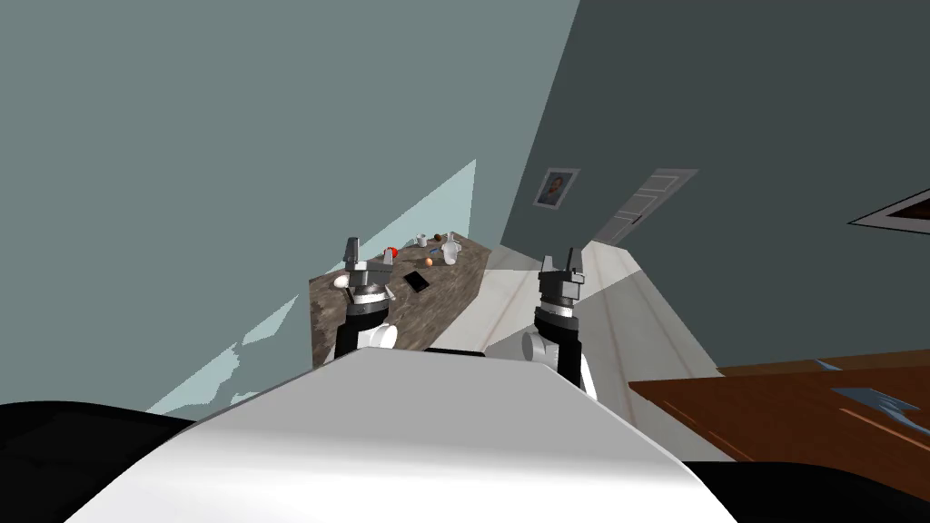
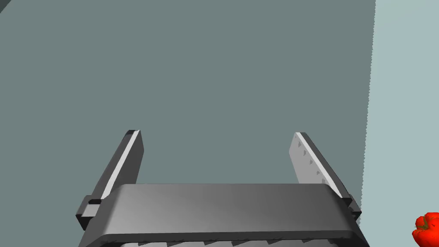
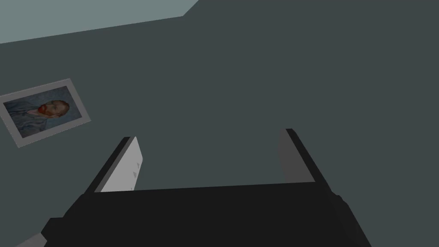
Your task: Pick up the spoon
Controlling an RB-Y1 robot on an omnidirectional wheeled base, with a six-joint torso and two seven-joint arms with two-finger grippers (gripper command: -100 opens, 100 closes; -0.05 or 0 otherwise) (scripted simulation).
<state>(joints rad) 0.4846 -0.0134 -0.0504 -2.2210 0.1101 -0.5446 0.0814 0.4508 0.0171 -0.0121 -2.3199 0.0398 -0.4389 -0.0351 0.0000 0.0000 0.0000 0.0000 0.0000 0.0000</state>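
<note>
A long table with a mottled brown top point(image 1: 445, 304) stands ahead on my left against the wall. Small things lie on it, and I cannot make out which is the spoon; a thin small piece point(image 1: 434, 250) lies near the far end. My left gripper point(image 1: 369, 252) hangs over the table's near end, beside a white egg-shaped thing point(image 1: 341, 281). In the left wrist view the left gripper point(image 2: 216, 135) is open and empty, facing the grey-green wall. My right gripper point(image 1: 560, 260) is raised over the floor right of the table; the right wrist view shows the right gripper point(image 3: 210, 135) open and empty.
On the table lie a red pepper point(image 1: 392, 251), also in the left wrist view point(image 2: 426, 227), a black flat slab point(image 1: 417, 281), an orange ball point(image 1: 429, 261), a white jug point(image 1: 450, 251) and a mug point(image 1: 420, 241). A door point(image 1: 640, 204) is far ahead. Another wooden table point(image 1: 799, 418) is near right.
</note>
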